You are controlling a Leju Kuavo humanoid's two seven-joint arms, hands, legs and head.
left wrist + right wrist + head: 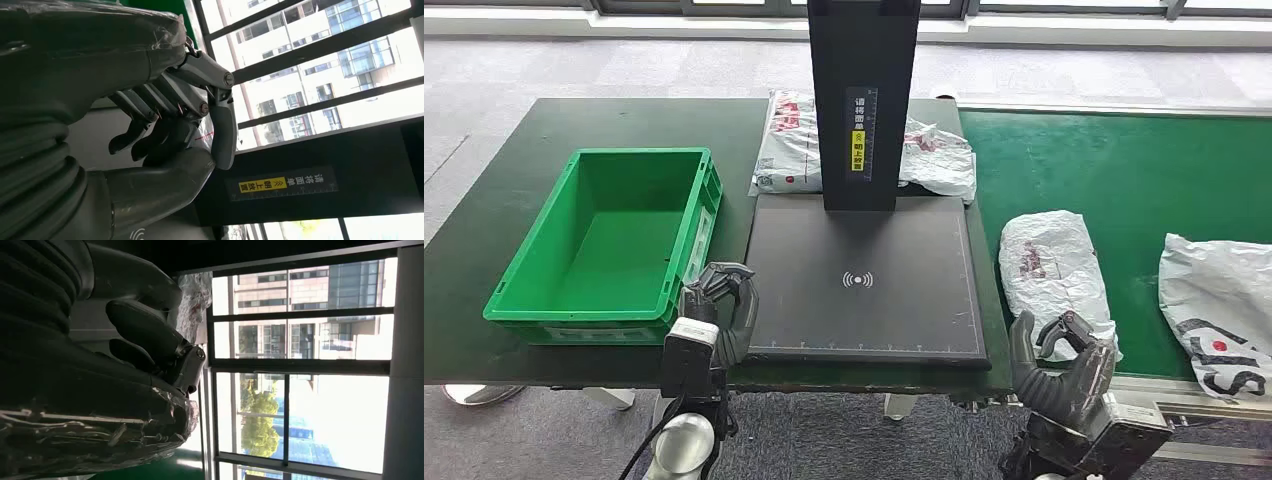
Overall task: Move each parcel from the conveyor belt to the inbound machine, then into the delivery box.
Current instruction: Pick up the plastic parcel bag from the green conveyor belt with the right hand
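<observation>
Both hands hold nothing: right hand [1064, 370] curled, left hand [724, 305] curled. Nearest parcel [1054, 265] looks soft, light, slippery; grasp its middle.

A green crate [604, 245] sits on the dark table [484, 230], just left of the black scanner platform [864, 285] with its upright post [862, 100]. Two white parcels [789, 140] lie behind the post. On the green conveyor belt [1124, 170] lie a white parcel [1052, 265] and another [1219, 305] at the right edge. The left hand [724, 305] hangs at the platform's near left corner, fingers curled, holding nothing. The right hand [1064, 365] hovers by the nearer belt parcel, fingers curled.
</observation>
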